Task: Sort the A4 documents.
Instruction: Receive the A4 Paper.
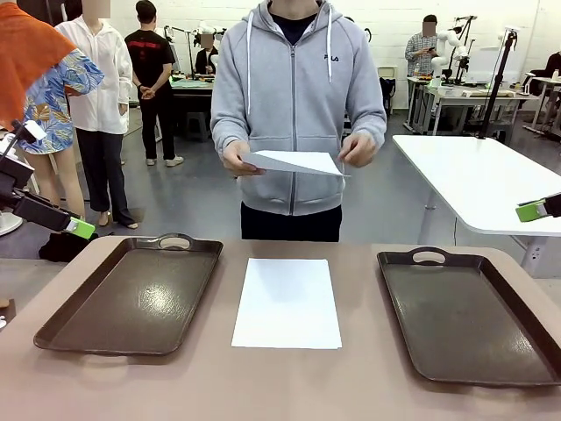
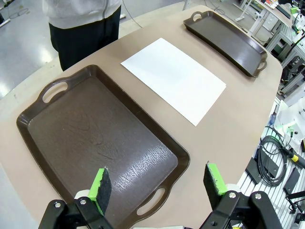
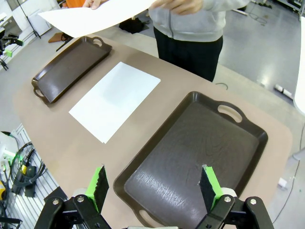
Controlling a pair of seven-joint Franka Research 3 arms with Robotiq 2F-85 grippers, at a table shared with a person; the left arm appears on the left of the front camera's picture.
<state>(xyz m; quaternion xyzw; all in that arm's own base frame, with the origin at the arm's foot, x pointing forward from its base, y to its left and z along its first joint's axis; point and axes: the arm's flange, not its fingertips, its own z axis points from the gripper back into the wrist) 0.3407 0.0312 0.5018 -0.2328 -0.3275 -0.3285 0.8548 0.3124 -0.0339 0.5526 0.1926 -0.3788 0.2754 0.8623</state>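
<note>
One A4 document [image 1: 287, 303] [image 2: 174, 78] [image 3: 116, 98] lies flat on the table between two dark brown trays. A person in a grey hoodie at the far side holds a second white sheet [image 1: 294, 162] [image 3: 93, 16] in both hands above the table. My left gripper [image 2: 159, 183] hovers open over the near corner of the left tray [image 1: 131, 298] [image 2: 97, 143], its green pads apart with nothing between them. My right gripper [image 3: 153, 186] hangs open above the right tray [image 1: 465, 320] [image 3: 200, 157], also holding nothing. In the front view a green fingertip [image 1: 81, 229] of the left gripper shows at the left edge and one [image 1: 530, 210] of the right gripper at the right edge.
Both trays have cut-out handles and nothing in them. A white table [image 1: 482, 180] stands behind at the right. Cables and gear [image 2: 279, 155] lie beyond the table's edge in the left wrist view. Other people stand farther back.
</note>
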